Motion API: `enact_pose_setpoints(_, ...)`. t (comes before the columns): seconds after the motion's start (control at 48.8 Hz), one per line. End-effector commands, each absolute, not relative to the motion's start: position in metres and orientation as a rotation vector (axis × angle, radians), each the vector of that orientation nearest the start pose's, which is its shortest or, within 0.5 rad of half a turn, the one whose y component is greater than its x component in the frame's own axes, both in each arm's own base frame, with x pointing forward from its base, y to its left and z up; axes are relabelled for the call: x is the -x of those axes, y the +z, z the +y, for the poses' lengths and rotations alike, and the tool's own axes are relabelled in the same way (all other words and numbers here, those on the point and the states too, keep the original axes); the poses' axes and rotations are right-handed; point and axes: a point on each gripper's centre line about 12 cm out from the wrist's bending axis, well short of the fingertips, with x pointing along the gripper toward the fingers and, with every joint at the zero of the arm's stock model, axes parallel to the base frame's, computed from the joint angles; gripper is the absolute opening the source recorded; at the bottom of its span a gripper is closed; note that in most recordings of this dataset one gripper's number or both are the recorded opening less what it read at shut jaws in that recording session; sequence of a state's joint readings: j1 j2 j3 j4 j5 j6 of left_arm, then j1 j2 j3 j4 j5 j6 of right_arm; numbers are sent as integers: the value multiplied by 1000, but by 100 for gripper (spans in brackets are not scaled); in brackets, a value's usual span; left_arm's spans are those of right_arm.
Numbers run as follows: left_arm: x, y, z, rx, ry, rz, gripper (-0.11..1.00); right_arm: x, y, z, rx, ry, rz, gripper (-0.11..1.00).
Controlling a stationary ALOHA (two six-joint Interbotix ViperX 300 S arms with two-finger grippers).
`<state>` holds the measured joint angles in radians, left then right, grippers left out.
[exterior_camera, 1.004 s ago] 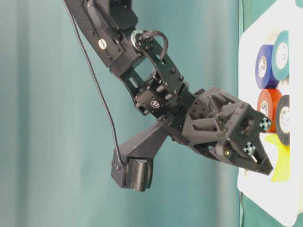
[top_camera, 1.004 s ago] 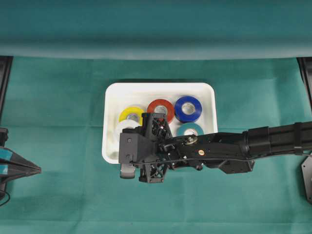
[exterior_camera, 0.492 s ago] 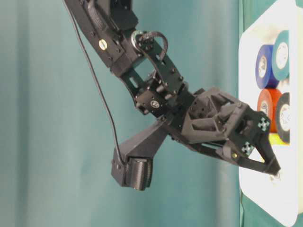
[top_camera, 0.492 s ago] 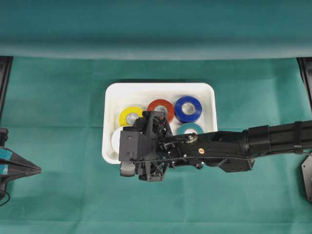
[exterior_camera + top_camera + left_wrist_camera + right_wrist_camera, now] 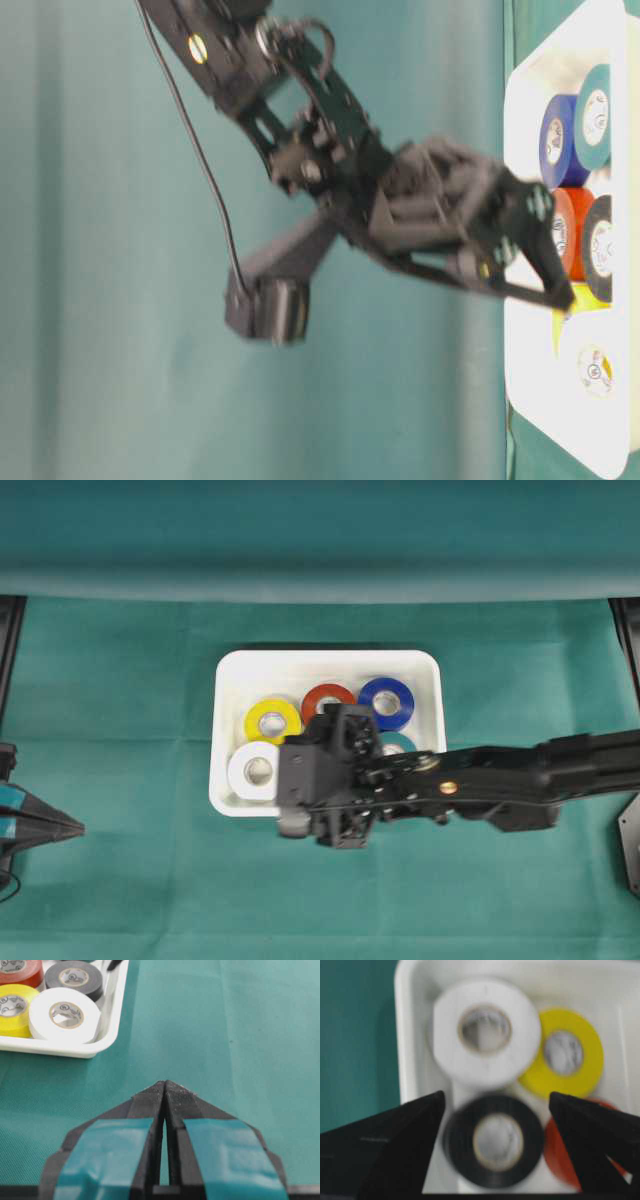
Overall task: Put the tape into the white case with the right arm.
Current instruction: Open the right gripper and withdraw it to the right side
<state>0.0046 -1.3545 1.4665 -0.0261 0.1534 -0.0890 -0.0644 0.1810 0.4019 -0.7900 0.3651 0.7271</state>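
Green cloth covers the surface (image 5: 120,880). Lower left of the overhead view: the left claw (image 5: 165,1091), clenched and empty. Centre: the right claw (image 5: 495,1105), shut a second ago, now stands spread and empty, drawn back toward the right above the black tape (image 5: 493,1142). White tape (image 5: 254,770), formerly hidden, now shows in the white case (image 5: 325,660) with yellow (image 5: 272,721), red (image 5: 325,695) and blue (image 5: 386,702) rolls. Placement appears complete. Core lettering is illegible.
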Motion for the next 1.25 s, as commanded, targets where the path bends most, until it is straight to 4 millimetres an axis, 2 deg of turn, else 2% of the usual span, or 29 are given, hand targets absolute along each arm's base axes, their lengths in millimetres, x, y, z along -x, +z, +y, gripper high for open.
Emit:
enact_pose_setpoints(0.0, -134, 189, 1, 114, 18, 254, 0, -418, 182, -56, 103, -292, 813, 71)
enact_pose_setpoints(0.553, -134, 190, 1, 114, 18, 253, 0, -296, 178, -43, 87, -245, 817, 71)
enact_pose_setpoints(1.024, -134, 191, 1, 114, 18, 251, 0, -210, 173, -36, -40, -273, 716, 70)
enact_pose_setpoints(1.229, -134, 191, 1, 114, 18, 251, 0, -182, 172, -37, -93, -313, 659, 69)
